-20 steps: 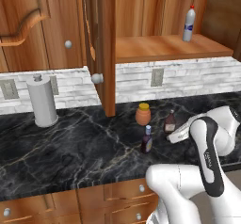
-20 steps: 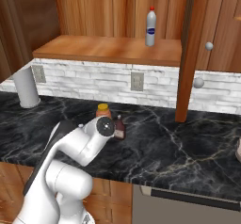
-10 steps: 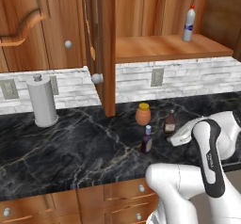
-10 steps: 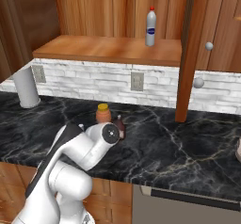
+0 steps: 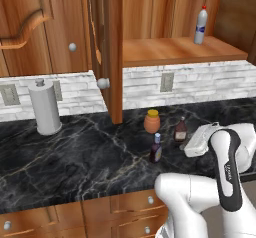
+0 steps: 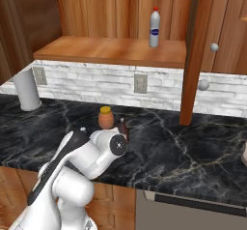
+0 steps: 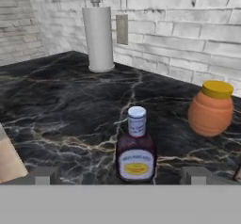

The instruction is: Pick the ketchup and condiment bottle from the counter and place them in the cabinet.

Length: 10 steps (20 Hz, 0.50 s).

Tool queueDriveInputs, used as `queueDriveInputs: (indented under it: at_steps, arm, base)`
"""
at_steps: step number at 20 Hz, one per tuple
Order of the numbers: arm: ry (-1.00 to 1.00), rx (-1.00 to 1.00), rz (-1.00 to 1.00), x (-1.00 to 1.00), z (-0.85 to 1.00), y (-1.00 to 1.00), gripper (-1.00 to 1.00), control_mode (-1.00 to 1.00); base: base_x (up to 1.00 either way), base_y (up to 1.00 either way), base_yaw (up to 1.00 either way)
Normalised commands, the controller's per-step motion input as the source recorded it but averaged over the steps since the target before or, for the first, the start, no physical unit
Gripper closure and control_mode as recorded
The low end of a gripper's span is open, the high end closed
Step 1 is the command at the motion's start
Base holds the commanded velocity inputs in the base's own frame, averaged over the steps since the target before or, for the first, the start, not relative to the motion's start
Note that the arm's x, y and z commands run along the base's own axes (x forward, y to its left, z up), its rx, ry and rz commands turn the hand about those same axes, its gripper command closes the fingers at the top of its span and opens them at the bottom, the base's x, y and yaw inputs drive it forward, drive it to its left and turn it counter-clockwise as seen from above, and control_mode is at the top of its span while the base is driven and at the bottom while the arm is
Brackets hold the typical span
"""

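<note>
The hand (image 7: 120, 176) hangs low over the table (image 7: 61, 105), level, fingers spread wide. The condiment bottle (image 7: 136, 150) stands upright ahead of them, untouched.

Items on the counter (image 5: 75, 152) are counting as follows: one ketchup (image 5: 180, 129) bottle, one condiment bottle (image 5: 156, 148), one squat orange jar (image 5: 152, 121), and one white paper towel roll (image 5: 45, 107). One white bottle with a red cap (image 5: 200, 26) is standing on the cabinet (image 5: 170, 52) shelf. Three wall outlets (image 5: 166, 81) are showing on the brick backsplash in the left base view.
</note>
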Motion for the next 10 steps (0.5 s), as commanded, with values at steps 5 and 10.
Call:
queueDriveInputs:
  at_steps: [5,10]
  arm:
    - [-0.16,0.01,0.06,0.02,-0.03,0.13,-1.00,-1.00]
    - [-0.09,0.00,0.05,0.06,-0.05,0.27,-1.00,-1.00]
  base:
    - [0.00,0.00,0.00]
    - [0.00,0.00,0.00]
